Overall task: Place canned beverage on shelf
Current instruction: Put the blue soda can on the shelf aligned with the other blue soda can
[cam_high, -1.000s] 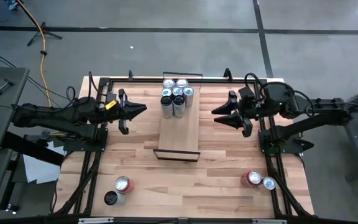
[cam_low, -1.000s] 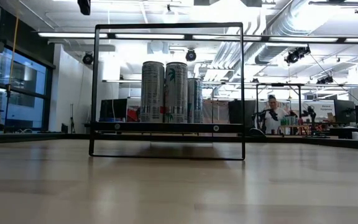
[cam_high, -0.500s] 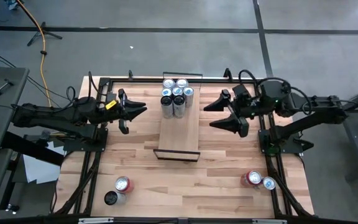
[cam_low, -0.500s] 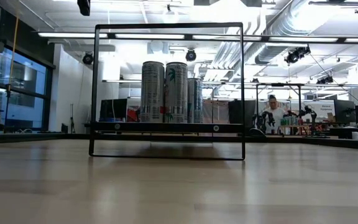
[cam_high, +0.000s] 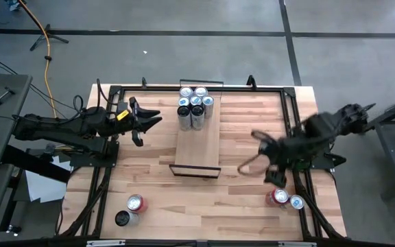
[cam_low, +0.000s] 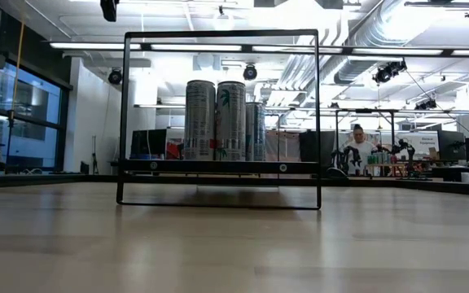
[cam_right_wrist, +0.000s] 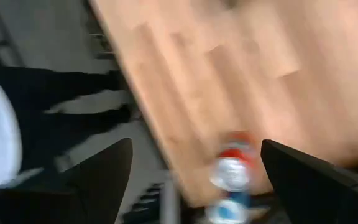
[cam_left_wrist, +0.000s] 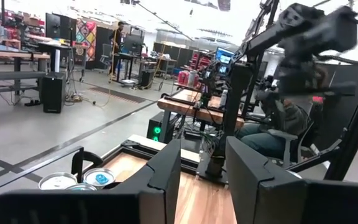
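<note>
The shelf (cam_high: 197,144) is a narrow light-wood plank with a black frame (cam_high: 195,170) at its near end. Several tall cans (cam_high: 195,106) stand on its far end, also seen in the low view (cam_low: 218,120). A red can (cam_high: 278,197) and a silver can (cam_high: 297,202) stand near the table's near right corner. My right gripper (cam_high: 251,152) hangs open above the table, a little toward the shelf from them, and looks down on the red can (cam_right_wrist: 232,163). My left gripper (cam_high: 158,121) waits left of the shelf, slightly open and empty (cam_left_wrist: 204,177).
Two more cans, a red one (cam_high: 136,203) and a dark one (cam_high: 122,218), stand near the table's near left corner. Black rails (cam_high: 295,130) run along the table's sides. Bare wood lies between the shelf and the right-hand cans. A person (cam_low: 357,150) stands far off in the room.
My right gripper has swung from beside the shelf's far end toward the table's near edge and the two right-hand cans. It has tipped from level to pointing down and has opened wider. Nothing on the table has moved.
</note>
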